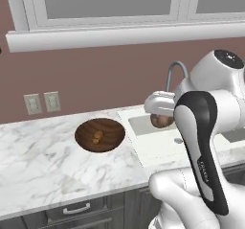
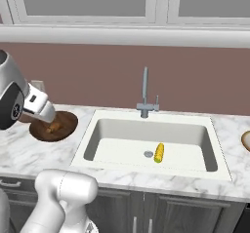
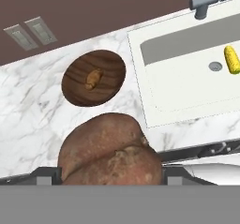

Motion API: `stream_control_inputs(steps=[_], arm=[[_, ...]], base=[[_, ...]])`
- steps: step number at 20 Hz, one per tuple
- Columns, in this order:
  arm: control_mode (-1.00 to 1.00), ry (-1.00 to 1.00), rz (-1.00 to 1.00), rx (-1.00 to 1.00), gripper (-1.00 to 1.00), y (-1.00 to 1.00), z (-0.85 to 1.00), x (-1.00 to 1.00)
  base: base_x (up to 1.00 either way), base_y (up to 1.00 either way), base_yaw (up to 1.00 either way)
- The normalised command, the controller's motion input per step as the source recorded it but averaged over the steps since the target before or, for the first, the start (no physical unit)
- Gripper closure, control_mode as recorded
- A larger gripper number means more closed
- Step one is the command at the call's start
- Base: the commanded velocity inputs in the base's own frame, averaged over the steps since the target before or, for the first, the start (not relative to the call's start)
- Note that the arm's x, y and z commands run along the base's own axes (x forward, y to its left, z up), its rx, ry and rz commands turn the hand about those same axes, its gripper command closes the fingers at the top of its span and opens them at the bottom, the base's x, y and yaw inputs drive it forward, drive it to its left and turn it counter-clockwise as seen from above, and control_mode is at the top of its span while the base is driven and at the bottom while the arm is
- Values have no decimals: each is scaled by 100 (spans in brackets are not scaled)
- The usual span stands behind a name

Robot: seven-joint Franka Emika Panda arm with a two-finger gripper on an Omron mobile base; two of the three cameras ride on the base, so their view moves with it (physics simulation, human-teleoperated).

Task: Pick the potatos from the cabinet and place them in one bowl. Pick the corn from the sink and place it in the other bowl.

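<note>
The tool point(image 3: 110, 183) is gripping the reddish-brown potato point(image 3: 111, 151) above the marble bench point(image 3: 33, 120), near the sink point(image 2: 151, 144). The oblong potato point(image 3: 93, 78) is lying inside the dark bowl point(image 3: 115, 66) (left of the sink). The corn point(image 2: 159, 152) is lying in the sink beside the drain point(image 2: 148, 154).

Reddish potato point(image 3: 110, 150) hides the jaws — tan bowl point(image 2: 246, 140) cut by edge.
</note>
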Motion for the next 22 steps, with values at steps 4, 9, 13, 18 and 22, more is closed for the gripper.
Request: stream_control_inputs(steps=[4,9,13,18,22], arm=[[-100,5,-1,0,100,21,-16,72],[-100,2,0,0,100,4,-21,71],[-100,0,-4,0,100,16,-25,55],[-100,3,-3,0,100,29,-67,19],[-100,2,0,4,100,26,-67,21]], base=[[0,0,0],[0,0,0],[0,0,0],[0,0,0],[0,0,0]])
